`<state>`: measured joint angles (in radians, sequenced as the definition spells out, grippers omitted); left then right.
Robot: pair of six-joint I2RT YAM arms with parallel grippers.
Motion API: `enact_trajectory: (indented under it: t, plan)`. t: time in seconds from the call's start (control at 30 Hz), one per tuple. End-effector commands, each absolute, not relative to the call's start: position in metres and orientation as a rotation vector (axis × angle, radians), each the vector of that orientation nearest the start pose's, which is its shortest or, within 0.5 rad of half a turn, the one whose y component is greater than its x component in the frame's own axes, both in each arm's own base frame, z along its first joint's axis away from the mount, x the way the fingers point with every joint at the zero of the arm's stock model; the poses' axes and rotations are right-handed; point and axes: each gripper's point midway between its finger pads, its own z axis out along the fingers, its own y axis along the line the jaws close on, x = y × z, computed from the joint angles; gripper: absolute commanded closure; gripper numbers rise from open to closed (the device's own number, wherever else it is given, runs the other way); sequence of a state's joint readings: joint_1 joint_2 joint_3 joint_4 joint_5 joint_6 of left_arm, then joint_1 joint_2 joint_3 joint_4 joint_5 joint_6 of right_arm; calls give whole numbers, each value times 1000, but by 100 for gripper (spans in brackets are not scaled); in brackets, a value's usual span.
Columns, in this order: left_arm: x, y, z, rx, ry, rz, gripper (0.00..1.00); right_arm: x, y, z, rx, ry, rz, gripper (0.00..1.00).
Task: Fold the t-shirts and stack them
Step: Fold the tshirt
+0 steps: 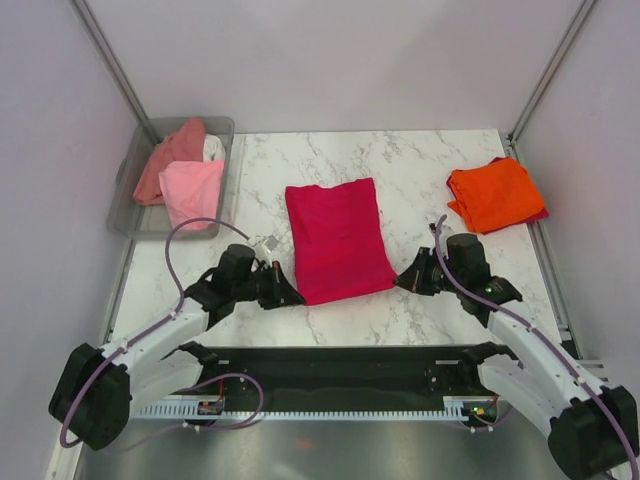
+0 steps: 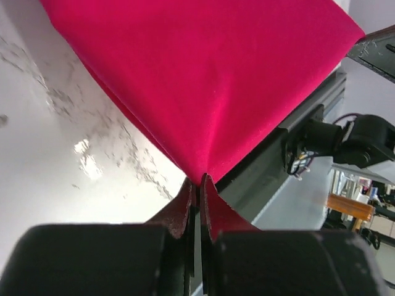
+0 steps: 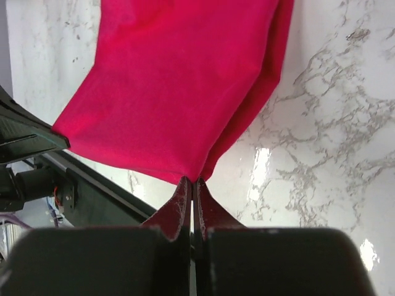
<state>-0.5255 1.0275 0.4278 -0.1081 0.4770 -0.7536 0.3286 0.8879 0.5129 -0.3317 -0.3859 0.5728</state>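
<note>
A crimson t-shirt (image 1: pixel 337 238) lies folded into a rectangle at the middle of the marble table. My left gripper (image 1: pixel 297 297) is shut on its near left corner, and in the left wrist view the cloth (image 2: pixel 210 80) fans out from the pinched tips (image 2: pixel 199 180). My right gripper (image 1: pixel 400 283) is shut on the near right corner, where the fabric (image 3: pixel 185 86) spreads away from its closed tips (image 3: pixel 192 180). A folded orange t-shirt (image 1: pixel 495 193) rests at the far right. Pink (image 1: pixel 192 190), salmon (image 1: pixel 172 155) and white (image 1: pixel 213 148) t-shirts sit in the bin.
A clear grey plastic bin (image 1: pixel 127 200) stands at the table's far left corner. A black rail (image 1: pixel 340 365) runs along the near edge between the arm bases. Walls with metal posts enclose the table on the left, the right and the back.
</note>
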Motion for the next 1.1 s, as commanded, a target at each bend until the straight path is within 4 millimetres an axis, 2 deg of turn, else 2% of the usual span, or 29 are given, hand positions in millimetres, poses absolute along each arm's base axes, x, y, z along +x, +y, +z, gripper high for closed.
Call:
enact_trajectory:
  t: [0.0,0.23,0.4,0.43,0.47,0.53,0.57,0.83,0.97,1.03,1.07]
  plan:
    - [152,-225,97,-53,2503,-1251,98,191,158,113,94,2412,888,100]
    - [136,-224,124,-30,2460,-1335,98,184,152,142,93,2338,886,100]
    - [148,-230,145,-26,2437,-1344,98,204,149,160,88,2311,817,100]
    - [151,-232,144,-30,2452,-1340,98,211,147,158,99,2324,779,100]
    - [157,-234,153,-29,2433,-1343,98,220,147,171,96,2293,771,100]
    - [167,-235,155,-48,2438,-1324,98,238,145,179,104,2280,716,100]
    - [175,-235,162,-61,2418,-1317,98,246,145,183,105,2272,697,100]
    - [230,-230,177,-146,2388,-1238,98,318,153,200,107,2264,587,100]
    - [265,-221,184,-207,2347,-1204,98,354,155,200,126,2261,536,100]
    - [283,-215,178,-253,2357,-1179,98,376,159,197,127,2271,531,100]
    - [294,-214,187,-254,2329,-1177,98,383,162,195,127,2278,536,100]
